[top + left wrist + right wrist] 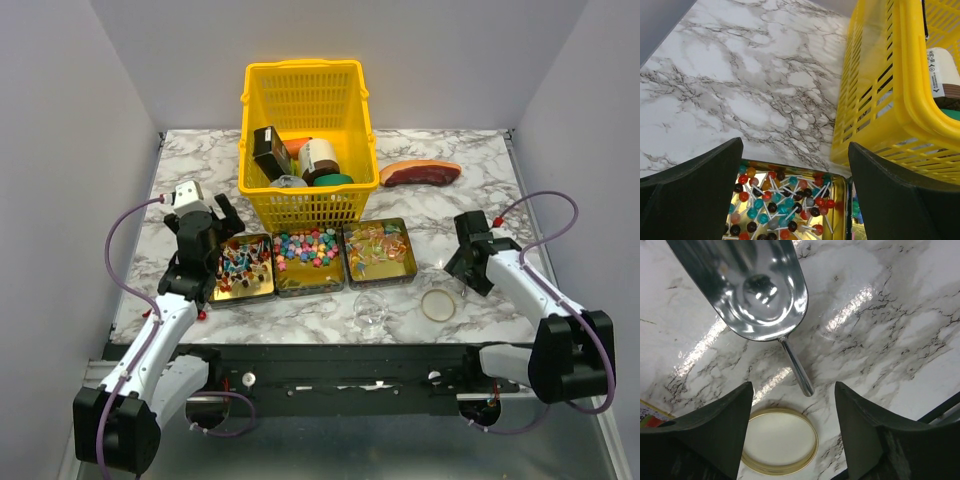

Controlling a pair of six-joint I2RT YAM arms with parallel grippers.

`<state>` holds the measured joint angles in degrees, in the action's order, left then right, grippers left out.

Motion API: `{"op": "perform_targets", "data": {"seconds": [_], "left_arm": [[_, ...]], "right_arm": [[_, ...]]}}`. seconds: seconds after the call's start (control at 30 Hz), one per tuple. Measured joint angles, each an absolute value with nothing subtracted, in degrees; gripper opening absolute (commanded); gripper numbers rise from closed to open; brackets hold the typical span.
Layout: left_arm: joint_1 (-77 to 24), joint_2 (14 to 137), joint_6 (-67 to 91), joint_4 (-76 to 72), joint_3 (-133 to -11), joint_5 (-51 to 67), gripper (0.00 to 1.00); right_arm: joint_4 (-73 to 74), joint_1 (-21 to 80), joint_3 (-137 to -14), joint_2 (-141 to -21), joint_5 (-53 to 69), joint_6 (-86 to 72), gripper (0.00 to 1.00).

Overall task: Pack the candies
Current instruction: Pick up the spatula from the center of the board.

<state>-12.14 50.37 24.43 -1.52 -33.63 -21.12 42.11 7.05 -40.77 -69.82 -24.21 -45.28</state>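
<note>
Candies (308, 248) fill three gold tins (310, 290) just before the yellow basket (300, 80); the left gripper (795, 150) hangs open-jawed over the lollipops (785, 205), while the right gripper (792, 390), jaws parted, hovers over the metal scoop (755, 290), whose handle it probably must grasp next.

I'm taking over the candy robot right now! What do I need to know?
Left gripper: open, holding nothing, hovering over the lollipops.
Right gripper: open, holding nothing, lined up with the handle of the metal scoop, next to the round lid.
Candies: all in three gold trays in front of the yellow basket. The lollipops are left, mixed colourful sweets middle, orange wrapped ones right.
Done: nothing looks packed. The clear jar seems empty, lid off.
Left: probably grab the scoop, then move the candies.
</note>
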Motion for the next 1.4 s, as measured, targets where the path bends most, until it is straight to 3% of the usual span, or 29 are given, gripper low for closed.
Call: {"op": "perform_targets", "data": {"seconds": [0.17,0.47,0.87,0.9,1.07,1.23,1.4], "left_arm": [[-12.1,50.4,23.7,-2.0,-33.3,-20.0,0.99],[-12.1,50.4,23.4,-2.5,-33.3,-18.7,0.99],[-13.3,50.4,32.6,-2.7,-32.7,-23.7,0.99],[-13.6,50.4,34.4,-2.2,-32.7,-25.1,0.99],[-13.9,50.2,39.4,0.6,-32.9,-28.6,0.99],[-14.0,48.6,38.6,4.7,-34.4,-27.9,0.99],[-14.0,49.2,34.9,8.8,-40.1,-20.3,0.99]], "right_arm": [[42.0,7.0,-41.7,-73.9,-24.3,-45.7,0.57],[41.0,7.0,-43.2,-79.5,-24.2,-46.3,0.52],[38.9,6.2,-45.1,-81.5,-23.4,-45.4,0.59],[38.7,6.1,-45.2,-81.8,-23.1,-45.4,0.58],[37.2,5.6,-44.9,-82.8,-21.1,-45.3,0.26],[35.4,5.5,-44.0,-82.8,-20.0,-45.4,0.01],[35.1,5.5,-43.9,-82.6,-19.8,-44.9,0.01]]}}
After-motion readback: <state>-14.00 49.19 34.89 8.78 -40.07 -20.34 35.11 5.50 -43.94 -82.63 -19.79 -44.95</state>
